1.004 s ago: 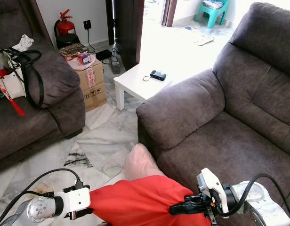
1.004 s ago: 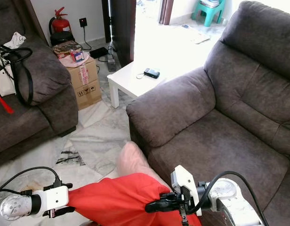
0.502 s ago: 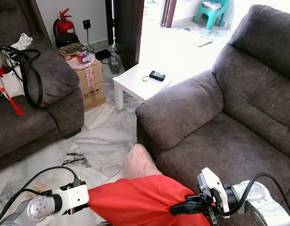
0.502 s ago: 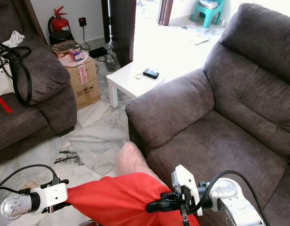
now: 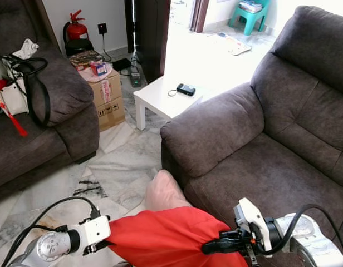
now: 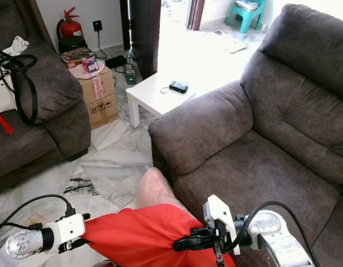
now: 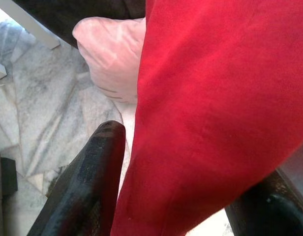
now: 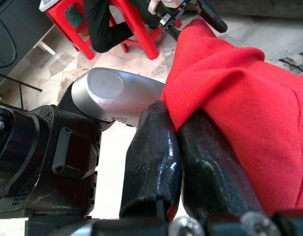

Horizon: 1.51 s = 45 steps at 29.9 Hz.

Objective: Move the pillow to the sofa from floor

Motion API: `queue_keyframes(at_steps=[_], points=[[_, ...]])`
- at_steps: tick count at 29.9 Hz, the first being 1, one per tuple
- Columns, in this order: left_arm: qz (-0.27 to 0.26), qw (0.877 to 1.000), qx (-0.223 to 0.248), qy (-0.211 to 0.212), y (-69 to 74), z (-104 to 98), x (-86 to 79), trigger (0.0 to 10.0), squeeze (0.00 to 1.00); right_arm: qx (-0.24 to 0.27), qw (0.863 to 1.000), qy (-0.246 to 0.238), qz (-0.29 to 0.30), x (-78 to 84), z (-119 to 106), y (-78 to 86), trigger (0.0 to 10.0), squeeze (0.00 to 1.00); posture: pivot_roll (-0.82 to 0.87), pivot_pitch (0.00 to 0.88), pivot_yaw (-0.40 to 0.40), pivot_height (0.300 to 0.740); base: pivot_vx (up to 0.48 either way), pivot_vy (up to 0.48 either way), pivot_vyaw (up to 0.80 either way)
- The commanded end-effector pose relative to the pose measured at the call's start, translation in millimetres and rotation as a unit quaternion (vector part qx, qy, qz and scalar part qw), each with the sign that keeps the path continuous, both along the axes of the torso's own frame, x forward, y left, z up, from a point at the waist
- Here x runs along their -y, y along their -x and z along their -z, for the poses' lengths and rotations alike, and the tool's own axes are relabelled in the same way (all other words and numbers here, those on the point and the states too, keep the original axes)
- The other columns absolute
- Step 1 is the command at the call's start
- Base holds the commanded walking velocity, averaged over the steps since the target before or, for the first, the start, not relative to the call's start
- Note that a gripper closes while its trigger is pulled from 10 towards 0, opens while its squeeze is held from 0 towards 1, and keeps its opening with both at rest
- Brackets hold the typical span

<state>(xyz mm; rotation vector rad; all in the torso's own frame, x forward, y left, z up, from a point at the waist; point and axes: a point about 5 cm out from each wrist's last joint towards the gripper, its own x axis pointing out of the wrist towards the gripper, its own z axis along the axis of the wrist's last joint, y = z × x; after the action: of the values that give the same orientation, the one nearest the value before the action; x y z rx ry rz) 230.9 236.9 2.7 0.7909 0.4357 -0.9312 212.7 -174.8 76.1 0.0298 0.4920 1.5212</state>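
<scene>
You have the red pillow (image 5: 171, 236) slung between both tools, low in front of the robot and off the marble floor (image 5: 113, 167), its right end just beside the front edge of the sofa (image 5: 260, 161) seat. A pale pink cushion (image 5: 163, 192) pokes up behind it, against the sofa's base.

Handling, judged from the sag and folds: soft, light, floppy fabric. It will not hold its shape, so take it by bunched corners or edges, not the flat middle.

Left tool (image 7: 156, 191): fingers (image 7: 90, 182) straddle a thick fold of red cloth, with space beside it; they are wide open, not clamped on it.

Right tool (image 8: 178, 147): both fingers pressed together on a pinched edge of the cover. That is a thin hold; expect slip if you swing fast.
</scene>
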Motion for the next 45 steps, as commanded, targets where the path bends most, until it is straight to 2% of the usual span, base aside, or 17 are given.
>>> queue_keyframes(at_steps=[1, 24, 36, 42, 45], points=[[0.005, 1.0, -0.015, -0.01, 3.8, 5, -0.3, 0.0, 0.0, 0.035, 0.999, -0.031, -0.024, -5.2, -19, -3.7, 10.0, 0.0, 0.13, 0.128, -0.127, 0.74, 0.0, 0.0, 0.0], [-0.007, 1.0, -0.009, -0.01, 5.6, 4, -5.4, 0.0, 0.0, 0.035, 0.999, -0.032, -0.017, -7.1, -16, -5.2, 10.0, 0.0, 0.14, 0.132, -0.123, 0.74, 0.0, 0.0, 0.0], [-0.023, 1.0, 0.0, 0.006, 3.1, 2, -4.9, 0.0, 0.0, 0.035, 0.999, -0.033, -0.013, -6.9, -15, -5.8, 10.0, 0.0, 0.14, 0.13, -0.119, 0.74, 0.0, 0.0, 0.0], [-0.071, 0.997, 0.03, 0.024, -5.7, -3, -5.8, 0.0, 0.0, 0.039, 0.999, -0.035, 0.003, -7.5, -13, -8.3, 10.0, 0.0, 0.14, 0.124, -0.114, 0.74, 0.0, 0.0, 0.0], [-0.127, 0.988, 0.08, 0.02, -14.7, -8, -10.6, 0.0, 0.0, 0.062, 0.997, -0.036, 0.039, -8.9, -12, -15.9, 10.0, 0.0, 0.15, 0.116, -0.111, 0.74, 0.0, 0.0, 0.0]])
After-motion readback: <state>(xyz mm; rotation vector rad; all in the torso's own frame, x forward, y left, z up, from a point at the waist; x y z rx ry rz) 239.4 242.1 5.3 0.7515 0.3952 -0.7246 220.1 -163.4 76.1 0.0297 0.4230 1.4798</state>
